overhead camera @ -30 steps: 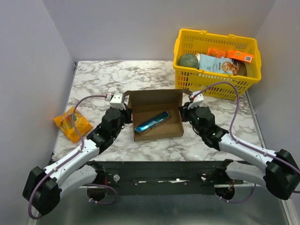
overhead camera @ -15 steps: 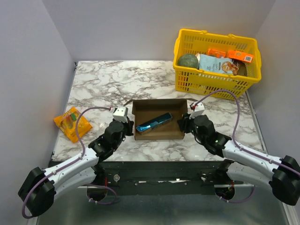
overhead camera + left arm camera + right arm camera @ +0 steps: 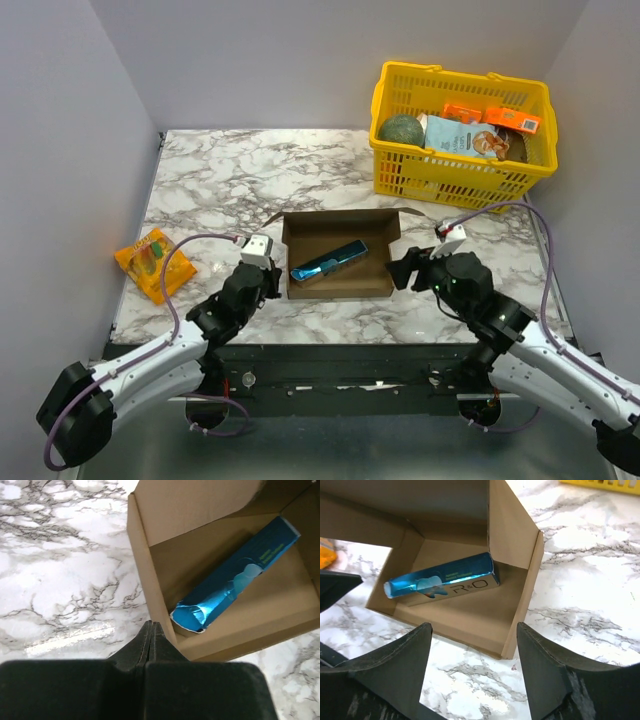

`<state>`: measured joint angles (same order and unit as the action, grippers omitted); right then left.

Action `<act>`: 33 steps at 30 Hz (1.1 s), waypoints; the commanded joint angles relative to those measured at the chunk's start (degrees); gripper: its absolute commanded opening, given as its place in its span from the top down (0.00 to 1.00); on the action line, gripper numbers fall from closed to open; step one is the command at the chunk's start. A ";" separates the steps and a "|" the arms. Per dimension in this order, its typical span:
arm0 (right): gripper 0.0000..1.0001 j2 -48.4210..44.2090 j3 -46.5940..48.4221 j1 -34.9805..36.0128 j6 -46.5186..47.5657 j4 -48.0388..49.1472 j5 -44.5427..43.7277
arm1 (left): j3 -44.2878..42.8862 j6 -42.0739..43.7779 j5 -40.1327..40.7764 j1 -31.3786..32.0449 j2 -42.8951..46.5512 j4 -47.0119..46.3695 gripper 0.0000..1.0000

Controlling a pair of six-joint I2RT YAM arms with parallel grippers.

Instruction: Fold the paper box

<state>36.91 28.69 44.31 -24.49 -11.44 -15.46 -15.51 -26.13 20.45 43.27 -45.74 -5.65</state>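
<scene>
paper box (image 3: 350,282) of shallow brown corrugated cardboard, long blue foil carton (image 3: 326,260) inside, sits flanked by left gripper (image 3: 151,629), clenched empty at its wall, and right gripper (image 3: 473,630), spread and empty, likely for squaring its sides.

Work surface: a table (image 3: 250,170) with a white marble-pattern top, veined in grey. Plain pale grey panels enclose it on three sides: back wall (image 3: 300,60) at the far edge, left wall (image 3: 60,170) and right wall (image 3: 600,140) at the side edges. A dark metal rail (image 3: 340,365) runs along the near edge, with a dull grey floor (image 3: 340,450) below it. Lighting is even, with one soft glare streak (image 3: 65,642) on the tabletop.
</scene>
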 commanded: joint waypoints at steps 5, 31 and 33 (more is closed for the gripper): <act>0.17 -6.93 11.12 0.42 3.13 -11.93 1.84 | -1.72 0.38 -6.64 0.42 13.38 5.56 0.70; 0.22 38.33 48.40 -0.11 9.21 -8.25 0.96 | -50.06 7.33 -13.59 -2.47 -12.61 19.54 0.08; 0.22 37.98 45.25 -0.11 7.97 -7.90 1.84 | -49.01 6.45 -12.72 -3.27 -16.21 19.80 0.08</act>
<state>75.44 76.66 44.29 -14.94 -20.23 -14.63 -65.63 -19.33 6.79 41.80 -55.37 12.49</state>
